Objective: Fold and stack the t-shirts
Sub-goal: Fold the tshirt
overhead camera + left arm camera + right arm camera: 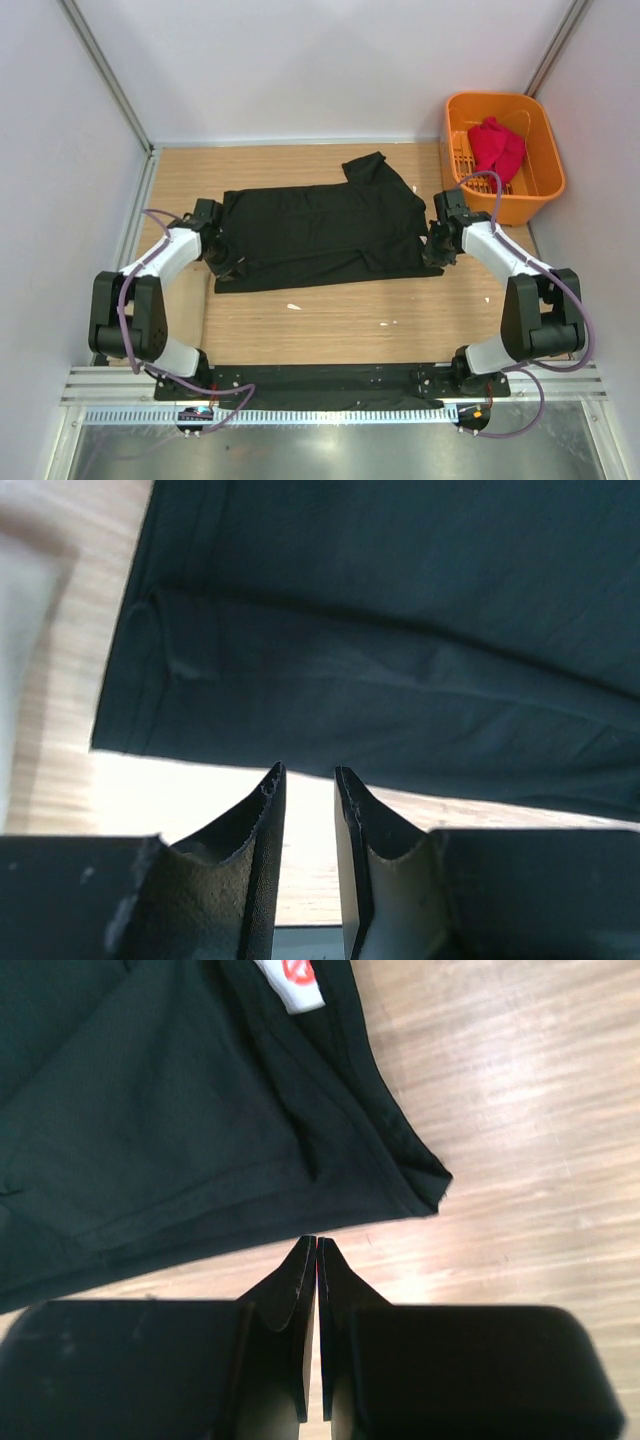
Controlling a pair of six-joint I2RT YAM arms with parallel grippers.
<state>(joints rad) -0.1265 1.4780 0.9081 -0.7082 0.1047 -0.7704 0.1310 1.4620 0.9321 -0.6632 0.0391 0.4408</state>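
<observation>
Black shirt (320, 235) lay spread mid-worktop (340, 320), seemingly only partly folded, as I held my left gripper (310, 780) slightly parted and right gripper (316, 1245) pressed together, both empty at its ends; red shirt (497, 148) sat crumpled in the basket (548, 135), nothing stacked yet

1 marking found, in the right wrist view. It is a small white tag (298, 985) at the neck edge of the black t-shirt (150, 1120). The tag carries a red round emblem, apparently a ring with a stroke across it, and the frame edge cuts off its upper part. No letters or numbers can be read on it. In the top view the same tag is only a pale speck, unreadable. No other text, brand or number is legible in the 3 views.
</observation>
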